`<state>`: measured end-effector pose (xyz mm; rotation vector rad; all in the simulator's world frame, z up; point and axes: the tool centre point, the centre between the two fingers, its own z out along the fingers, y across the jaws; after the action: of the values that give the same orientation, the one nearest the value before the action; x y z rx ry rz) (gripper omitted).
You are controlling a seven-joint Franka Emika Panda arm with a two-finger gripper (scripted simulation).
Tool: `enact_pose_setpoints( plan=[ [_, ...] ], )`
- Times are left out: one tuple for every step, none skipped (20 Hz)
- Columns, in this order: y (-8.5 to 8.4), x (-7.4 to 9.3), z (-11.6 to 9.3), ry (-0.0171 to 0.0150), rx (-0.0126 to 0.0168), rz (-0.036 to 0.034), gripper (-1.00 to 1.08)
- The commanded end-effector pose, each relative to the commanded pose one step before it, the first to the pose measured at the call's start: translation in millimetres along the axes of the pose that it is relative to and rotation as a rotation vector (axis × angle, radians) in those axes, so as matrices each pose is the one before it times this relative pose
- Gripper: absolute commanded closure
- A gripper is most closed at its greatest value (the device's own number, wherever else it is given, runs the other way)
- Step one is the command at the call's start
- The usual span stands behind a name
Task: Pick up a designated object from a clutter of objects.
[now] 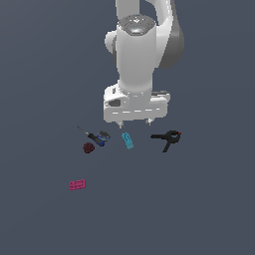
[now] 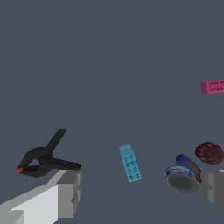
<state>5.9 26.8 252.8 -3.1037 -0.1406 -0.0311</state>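
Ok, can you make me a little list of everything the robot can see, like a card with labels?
end effector: open, above the floor, holding nothing
teal brick: studs up, lying between the fingers, untouched
clamp: black, red tip, beside one finger
screwdriver: blue handle, by a small round tin
berry: dark red, next to the screwdriver
magenta brick: flat, apart from the rest
floor: plain grey

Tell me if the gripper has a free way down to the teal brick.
Probably yes. The gripper hangs open just above the teal brick, with nothing between them. The screwdriver and the black clamp lie apart on either side.
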Motion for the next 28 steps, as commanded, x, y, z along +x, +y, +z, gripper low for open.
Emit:
enact_pose_setpoints(
  plan=[
    [3.75, -5.01, 20.37, -0.00259, -0.00447, -0.02775, -0.92],
    [1.50, -2.58, 9.02, -0.00101, -0.00196, -0.01280, -0.92],
    [1.48, -2.95, 9.44, -0.00109, -0.00201, -0.01360, -0.92],
    [1.43, -3.32, 9.75, -0.00117, -0.00203, -0.01433, -0.92],
    [1.30, -3.58, 9.69, -0.00121, -0.00196, -0.01451, -0.92],
    [1.15, -3.81, 9.56, -0.00124, -0.00188, -0.01461, -0.92],
    [0.99, -4.04, 9.43, -0.00126, -0.00180, -0.01471, -0.92],
    [0.84, -4.25, 9.29, -0.00128, -0.00171, -0.01479, -0.92],
    [0.67, -4.46, 9.14, -0.00129, -0.00162, -0.01488, -0.92],
    [0.50, -4.61, 8.89, -0.00129, -0.00151, -0.01480, -0.92],
    [0.31, -4.57, 8.32, -0.00124, -0.00135, -0.01416, -0.92],
    [0.15, -4.47, 7.74, -0.00118, -0.00120, -0.01345, -0.92],
    [0.00, -4.34, 7.18, -0.00111, -0.00105, -0.01274, -0.92],
    [-0.13, -4.18, 6.64, -0.00104, -0.00093, -0.01203, -0.92],
    [-0.22, -4.01, 6.11, -0.00097, -0.00080, -0.01127, -0.92],
    [-0.30, -3.81, 5.60, -0.00090, -0.00070, -0.01052, -0.92],
    [-0.37, -3.58, 5.11, -0.00083, -0.00060, -0.00978, -0.92],
    [-0.41, -3.35, 4.64, -0.00076, -0.00051, -0.00901, -0.92],
    [-0.44, -3.10, 4.18, -0.00069, -0.00044, -0.00826, -0.92],
    [-0.45, -2.83, 3.74, -0.00062, -0.00037, -0.00748, -0.92],
    [-0.44, -2.56, 3.31, -0.00055, -0.00031, -0.00670, -0.92],
    [-0.43, -2.27, 2.89, -0.00048, -0.00026, -0.00594, -0.92],
    [-0.38, -1.99, 2.48, -0.00041, -0.00021, -0.00512, -0.92],
    [-0.34, -1.70, 2.08, -0.00035, -0.00017, -0.00432, -0.92],
    [-0.30, -1.39, 1.69, -0.00029, -0.00013, -0.00357, -0.92],
    [-0.25, -1.08, 1.31, -0.00022, -0.00010, -0.00279, -0.92],
    [-0.16, -0.78, 0.93, -0.00015, -0.00007, -0.00195, -0.92],
    [-0.11, -0.47, 0.56, -0.00009, -0.00004, -0.00119, -0.92]
  ],
)
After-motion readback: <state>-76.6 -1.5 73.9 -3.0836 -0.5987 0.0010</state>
